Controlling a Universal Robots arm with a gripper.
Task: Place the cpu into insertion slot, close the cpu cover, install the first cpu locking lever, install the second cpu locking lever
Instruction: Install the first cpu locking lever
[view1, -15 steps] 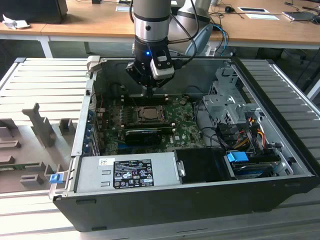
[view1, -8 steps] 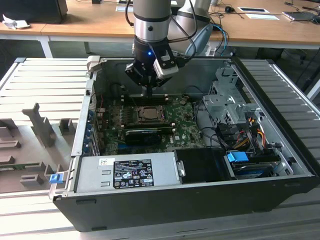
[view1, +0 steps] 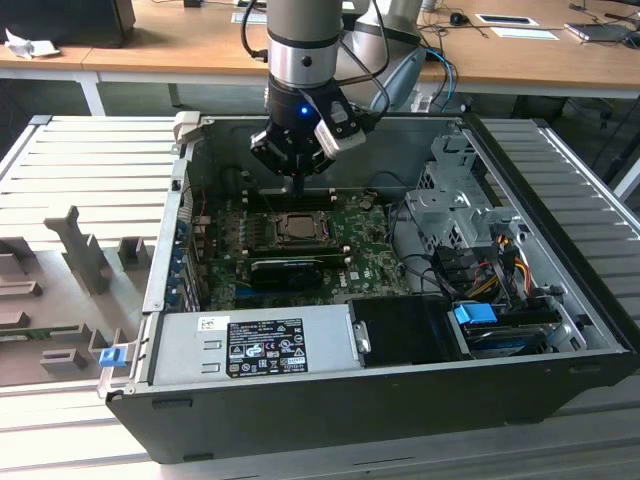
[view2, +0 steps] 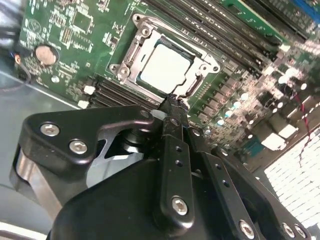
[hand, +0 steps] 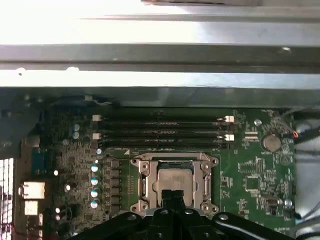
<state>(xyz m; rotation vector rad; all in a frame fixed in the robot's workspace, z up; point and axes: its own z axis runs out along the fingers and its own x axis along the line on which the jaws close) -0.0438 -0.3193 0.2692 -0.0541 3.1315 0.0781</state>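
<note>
Fig.: my gripper (view1: 298, 187) hangs over the insertion slot (view1: 276, 231), which sits on the green circuit board (view1: 372, 266) inside the open computer case (view1: 420, 395). My fingers (view2: 172, 122) are pressed together w/ nothing between them. In both wrist views their tips (hand: 173, 196) lie over one edge of the slot; whether they touch it, I cannot tell

(a) The cpu (view2: 166, 67) lies flat in the slot, its silvery top facing up, approx. centred

(b) The cpu cover (view2: 133, 53) is down over the slot. Its frame surrounds the cpu on all sides, and the chip shows through the central window

(c) Long narrow memory slots (hand: 160, 131) run parallel, just beside the slot on one side. A long black card (view1: 286, 270) lies near the slot on the opposite side

(d) Round coin cell (hand: 271, 142) on the board, apart from the slot, off toward one of its corners
</note>
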